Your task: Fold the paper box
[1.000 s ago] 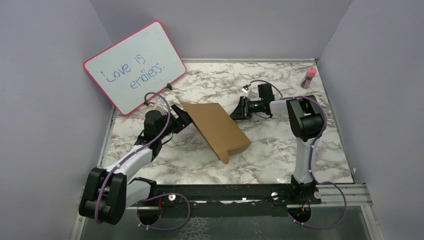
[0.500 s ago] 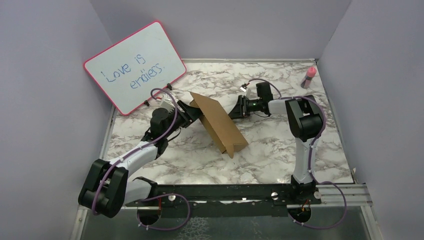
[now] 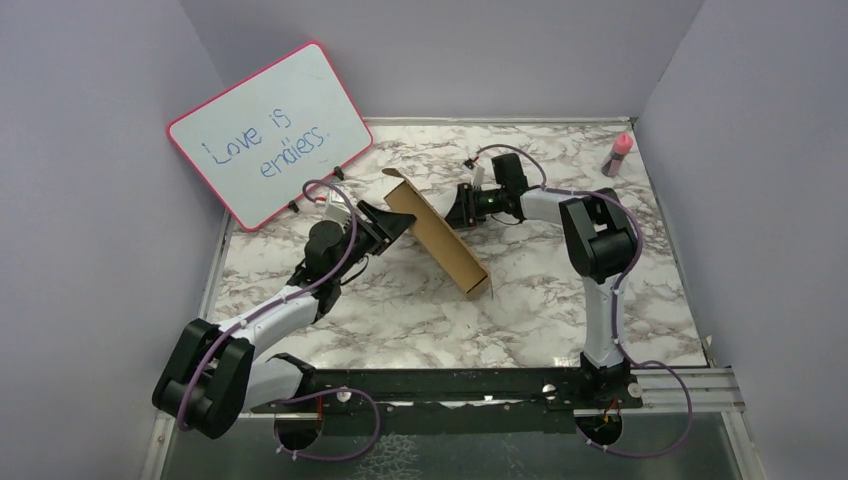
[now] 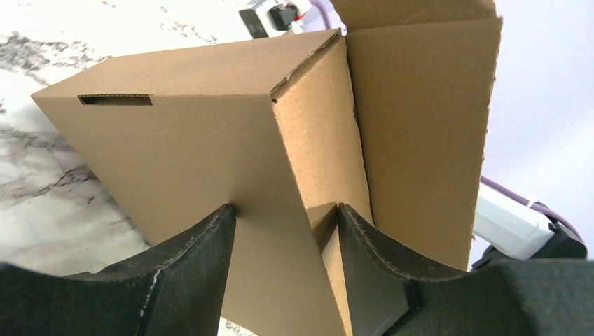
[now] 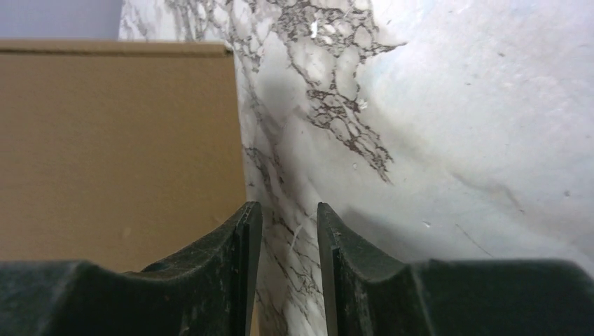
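The paper box (image 3: 440,235) is brown cardboard and stands tilted up on its long edge in the middle of the marble table (image 3: 560,290). My left gripper (image 3: 392,222) is at its upper left end. In the left wrist view the jaws (image 4: 285,206) straddle a corner of the box (image 4: 175,140), with both pads against the cardboard. My right gripper (image 3: 458,212) is low on the far right side of the box. Its jaws (image 5: 289,206) stand a narrow gap apart with only marble between them, and the box (image 5: 119,140) is just to their left.
A pink-framed whiteboard (image 3: 265,130) leans against the back left wall. A small pink bottle (image 3: 620,152) stands at the back right corner. Purple walls close in the table on three sides.
The box has swung from lying nearly flat to standing steeply on its edge. My left gripper rose and moved right with its upper end. My right gripper moved back and left along the far side.
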### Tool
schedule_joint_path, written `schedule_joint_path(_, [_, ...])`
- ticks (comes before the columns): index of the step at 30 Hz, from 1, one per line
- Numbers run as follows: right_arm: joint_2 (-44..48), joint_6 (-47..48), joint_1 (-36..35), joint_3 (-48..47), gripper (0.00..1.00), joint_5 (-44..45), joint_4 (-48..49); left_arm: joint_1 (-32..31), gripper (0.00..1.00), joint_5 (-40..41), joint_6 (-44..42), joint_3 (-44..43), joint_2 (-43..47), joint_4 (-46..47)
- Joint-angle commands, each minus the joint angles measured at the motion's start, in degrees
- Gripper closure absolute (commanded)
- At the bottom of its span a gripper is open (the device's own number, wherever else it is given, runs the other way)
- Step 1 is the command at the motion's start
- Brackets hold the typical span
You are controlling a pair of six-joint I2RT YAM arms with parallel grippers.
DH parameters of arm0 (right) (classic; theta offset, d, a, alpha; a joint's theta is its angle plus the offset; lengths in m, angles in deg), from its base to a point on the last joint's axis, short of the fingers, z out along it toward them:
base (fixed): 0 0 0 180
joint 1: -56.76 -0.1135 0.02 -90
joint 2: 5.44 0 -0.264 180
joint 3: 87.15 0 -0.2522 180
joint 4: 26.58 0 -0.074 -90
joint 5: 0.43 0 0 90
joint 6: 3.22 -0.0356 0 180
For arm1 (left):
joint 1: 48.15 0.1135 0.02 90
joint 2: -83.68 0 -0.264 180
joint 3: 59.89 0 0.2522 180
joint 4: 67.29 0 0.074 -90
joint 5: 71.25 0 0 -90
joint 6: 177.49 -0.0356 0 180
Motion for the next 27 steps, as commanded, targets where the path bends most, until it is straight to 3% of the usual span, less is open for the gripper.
schedule_joint_path(1, [1.99, 5.32, -0.90, -2.58, 0.59, 5.07, -6.91, -0.61, 0.43, 2.42, 0.92, 2.86, -1.27, -1.61])
schedule_joint_path(7, [5.25, 10.17, -0.86, -2.90, 0.57, 13.87, -10.21, -0.54, 0.43, 4.91, -0.39, 3.16, -1.22, -2.54])
schedule_joint_path(15, [8.24, 12.19, -0.82, -4.16, 0.51, 19.08, -12.43, -0.38, 0.40, 5.27, -1.83, 2.18, -1.41, -3.86])
schedule_joint_path(27, [17.83, 12.21, -0.26, -2.43, 0.36, 26.72, -13.61, 2.64, 0.33, 1.22, -5.59, -2.35, -3.24, -6.58])
